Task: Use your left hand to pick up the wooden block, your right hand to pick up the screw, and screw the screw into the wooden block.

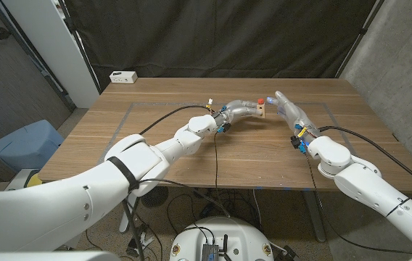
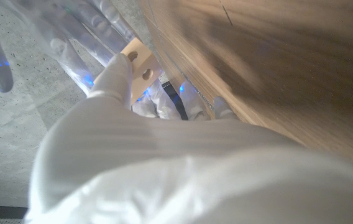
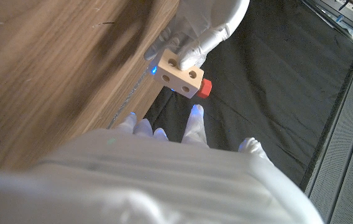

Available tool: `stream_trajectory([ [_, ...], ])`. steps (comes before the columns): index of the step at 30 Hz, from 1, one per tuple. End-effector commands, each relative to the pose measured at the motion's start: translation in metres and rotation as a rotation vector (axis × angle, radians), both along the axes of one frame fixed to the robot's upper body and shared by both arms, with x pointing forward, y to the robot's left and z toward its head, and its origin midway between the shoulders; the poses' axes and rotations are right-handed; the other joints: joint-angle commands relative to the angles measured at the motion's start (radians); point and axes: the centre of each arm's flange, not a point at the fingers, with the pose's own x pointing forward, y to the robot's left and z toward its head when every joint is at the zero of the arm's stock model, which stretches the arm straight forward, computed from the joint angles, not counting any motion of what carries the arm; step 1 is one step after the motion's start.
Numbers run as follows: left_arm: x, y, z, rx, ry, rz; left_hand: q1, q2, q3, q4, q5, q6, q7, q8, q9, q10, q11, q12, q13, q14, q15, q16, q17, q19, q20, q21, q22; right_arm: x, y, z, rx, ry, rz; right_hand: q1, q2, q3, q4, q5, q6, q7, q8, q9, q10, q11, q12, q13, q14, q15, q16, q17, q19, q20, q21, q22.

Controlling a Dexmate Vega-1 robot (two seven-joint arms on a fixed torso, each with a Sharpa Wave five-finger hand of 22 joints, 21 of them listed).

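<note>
Left hand [image 1: 241,110] holds wooden block [image 1: 262,109], red screw [image 1: 260,100] seated on top.
I see right hand [image 1: 287,107] just right of block, fingers spread, holding nothing, above desk [image 1: 162,145].

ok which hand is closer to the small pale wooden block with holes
Left. The left hand grips the small pale wooden block, which has a red screw in it. The right hand is beside the block, open, fingers reaching toward it without clearly touching.

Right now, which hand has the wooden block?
The left hand: its fingers grip the wooden block, red screw already in it. The right hand is beside it, fingers spread, holding nothing.
</note>
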Motion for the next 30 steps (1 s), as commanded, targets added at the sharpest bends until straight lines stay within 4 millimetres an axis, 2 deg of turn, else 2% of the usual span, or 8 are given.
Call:
stream_trajectory([
  [1,-0.004,-0.001,-0.001,0.004,-0.020,-0.017,-0.019,0.026,0.043,0.041,0.004,0.010,0.000,0.005,0.001,0.008,-0.001,0.007,0.001,0.000,-0.027,0.000,0.003,0.007,0.002,0.010,0.002,0.007,-0.002,0.000,0.011,-0.004,0.003,-0.008,0.001,0.009,-0.001,0.005,0.002,0.003,0.004,0.002,-0.081,0.005,0.004,0.000,-0.169,-0.006,0.008,0.001,0.003,0.002,0.006,0.004],
  [30,-0.010,-0.002,-0.008,-0.002,-0.021,-0.030,-0.022,0.026,0.045,0.042,0.005,0.010,0.001,0.005,0.001,0.009,-0.002,0.007,0.001,0.000,-0.026,-0.001,0.003,0.008,0.002,0.010,0.003,0.002,0.008,-0.001,-0.010,-0.009,0.034,-0.009,0.000,0.010,-0.001,0.005,0.004,0.004,0.005,0.002,-0.080,0.004,0.004,0.000,-0.169,-0.006,0.007,0.001,0.002,0.003,0.005,0.004],
])
